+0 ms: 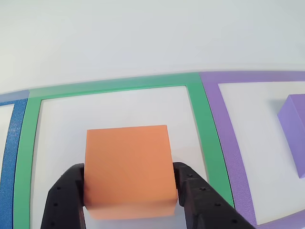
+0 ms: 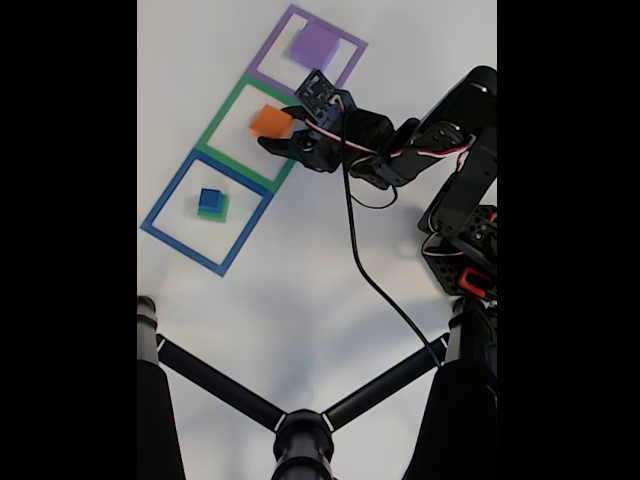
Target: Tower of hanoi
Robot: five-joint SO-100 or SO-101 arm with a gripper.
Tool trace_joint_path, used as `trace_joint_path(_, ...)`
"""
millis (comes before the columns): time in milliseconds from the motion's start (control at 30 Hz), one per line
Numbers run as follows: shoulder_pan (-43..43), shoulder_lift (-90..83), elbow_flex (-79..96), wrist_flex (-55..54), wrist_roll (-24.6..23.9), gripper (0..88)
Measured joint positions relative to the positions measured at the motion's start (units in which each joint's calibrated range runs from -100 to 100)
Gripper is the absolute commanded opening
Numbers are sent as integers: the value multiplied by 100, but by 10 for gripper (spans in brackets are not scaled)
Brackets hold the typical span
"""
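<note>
Fingers of your gripper pinch the orange cube from both sides, inside the green square. Any lift goes straight up (purple cube sits rightward in this other view, in the purple square).

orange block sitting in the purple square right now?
No. In the fixed view the orange block sits inside the green square, between the gripper fingers; the purple square holds a purple block.

No text, label, brand, number or sign can be read.
</note>
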Motion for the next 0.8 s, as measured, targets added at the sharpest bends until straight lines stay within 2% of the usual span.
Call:
trace_joint_path(233, 10, 8, 0, -16, 0, 284)
trace_joint_path(467, 10, -311, 9, 111, 0, 267)
trace_joint_path(633, 10, -1713, -9, 1520, 0, 199)
trace_joint_path(800, 10, -3291, -654, 3664, 0, 105)
